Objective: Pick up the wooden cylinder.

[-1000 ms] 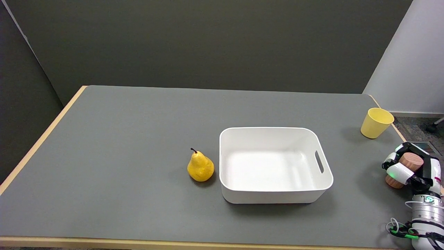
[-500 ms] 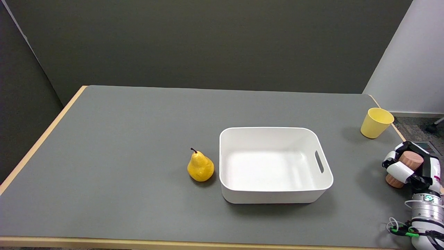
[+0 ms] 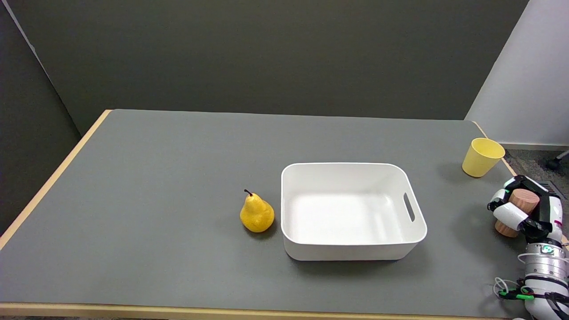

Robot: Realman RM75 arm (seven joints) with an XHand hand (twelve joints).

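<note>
A dark grey wall backs a grey surface (image 3: pixel 178 186) with a pale wood edge, and a lighter wall closes the far right corner. The biggest thing on it is the white bin (image 3: pixel 351 249), open and with nothing in it, standing right of centre. Beside its left wall stands the yellow pear (image 3: pixel 256 214), upright, and well to the right, near the surface's far edge, the yellow cup (image 3: pixel 481 157).

At the right edge the right hand (image 3: pixel 520 209) has its fingers wrapped round the wooden cylinder (image 3: pixel 523 199), which is tilted, its pale end face turned up and toward the camera. Over the last second the hand and cylinder together have crept up the picture and a little toward the cup, while bin, pear and cup have kept their places. Whether the cylinder's lower end has cleared the surface cannot be told from this view. In my judgement the grasp is made and the lift is just under way; the tilt suggests the hold could slip if the rise is hurried.
</note>
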